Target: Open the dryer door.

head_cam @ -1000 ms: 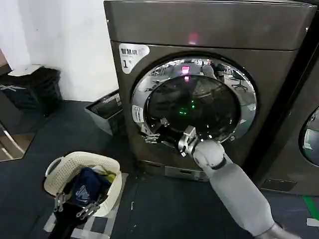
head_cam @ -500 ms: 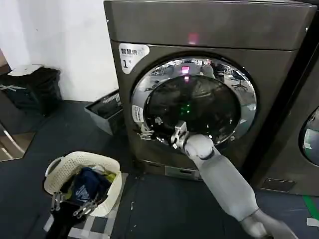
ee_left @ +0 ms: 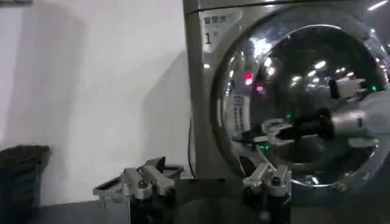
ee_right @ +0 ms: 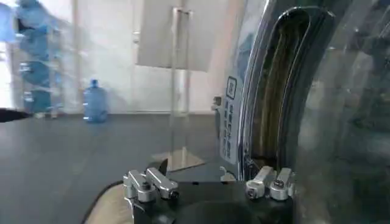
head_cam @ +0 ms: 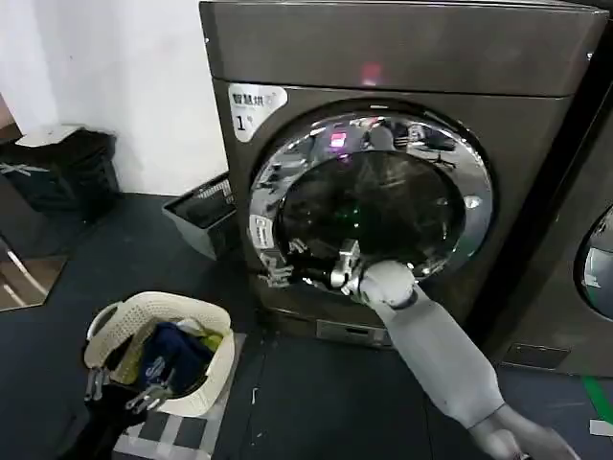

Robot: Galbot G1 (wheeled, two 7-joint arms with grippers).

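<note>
The dryer is dark grey-brown, with a white "1" sticker and a red light. Its round dryer door, a chrome rim around dark glass, stands slightly ajar at the left edge. My right gripper is open at the door's lower left rim. In the right wrist view one finger sits against the chrome rim's edge, with the other finger out in free air. My left gripper hangs open and empty, low by the laundry basket. The left wrist view shows it facing the dryer.
A cream laundry basket with clothes stands on the floor at the front left. A grey crate lies beside the dryer's left side and a black bin stands by the wall. A neighbouring machine is to the right.
The door's left edge has swung out a little from the dryer front. My right gripper has shifted left along the lower rim. The left gripper has drifted slightly left.
</note>
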